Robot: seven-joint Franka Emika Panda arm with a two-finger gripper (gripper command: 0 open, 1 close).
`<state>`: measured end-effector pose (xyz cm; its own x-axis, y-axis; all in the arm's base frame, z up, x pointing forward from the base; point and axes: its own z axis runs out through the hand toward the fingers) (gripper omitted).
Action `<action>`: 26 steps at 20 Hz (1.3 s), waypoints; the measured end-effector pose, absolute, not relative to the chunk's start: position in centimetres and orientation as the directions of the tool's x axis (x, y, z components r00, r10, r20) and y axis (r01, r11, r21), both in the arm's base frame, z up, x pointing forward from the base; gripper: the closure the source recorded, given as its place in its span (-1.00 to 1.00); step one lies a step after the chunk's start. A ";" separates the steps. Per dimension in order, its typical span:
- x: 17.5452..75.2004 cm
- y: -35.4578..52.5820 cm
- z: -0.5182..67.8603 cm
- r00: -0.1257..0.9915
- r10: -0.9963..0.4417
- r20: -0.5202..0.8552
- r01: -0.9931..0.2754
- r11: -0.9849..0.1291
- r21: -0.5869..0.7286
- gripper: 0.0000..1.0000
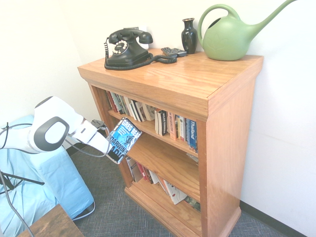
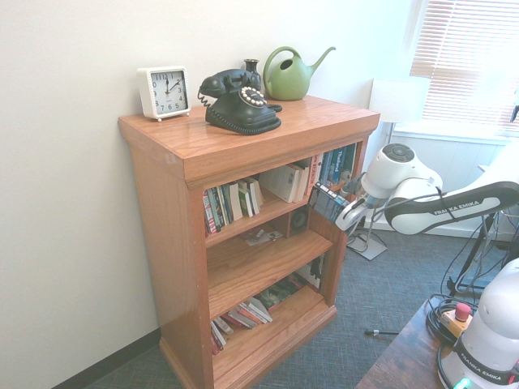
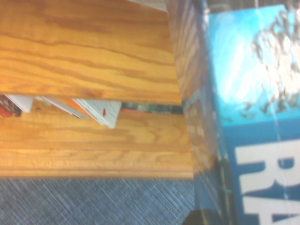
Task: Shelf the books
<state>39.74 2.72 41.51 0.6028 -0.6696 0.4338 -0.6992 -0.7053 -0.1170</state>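
Observation:
A thick paperback book [image 1: 125,139] with a blue and black glossy cover and white lettering hangs tilted in front of the wooden bookshelf [image 1: 173,84], level with its middle shelf [image 1: 165,160]. My gripper [image 1: 112,149] is shut on the book's lower end. In the second exterior view the book [image 2: 328,201] sits at the shelf's front right edge, with the gripper [image 2: 347,215] just to the right of it. Up close in the wrist view, the book [image 3: 253,122] fills the right side, beside the shelf boards [image 3: 84,47].
Rows of thin paperbacks [image 1: 173,124] stand on the top shelf; more lean on the bottom shelf [image 1: 163,185]. On top stand a black telephone [image 1: 127,48], a vase [image 1: 189,35], a green watering can [image 1: 229,34] and a clock [image 2: 164,91]. A light blue covered object [image 1: 44,182] stands left.

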 end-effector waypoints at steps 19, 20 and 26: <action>46.0 5.2 39.4 0.553 -0.714 0.429 -0.696 -0.679 -0.233 1.00; 46.4 5.3 39.4 0.550 -0.713 0.435 -0.691 -0.681 -0.242 1.00; 48.3 5.7 38.5 0.525 -0.714 0.463 -0.694 -0.675 -0.253 1.00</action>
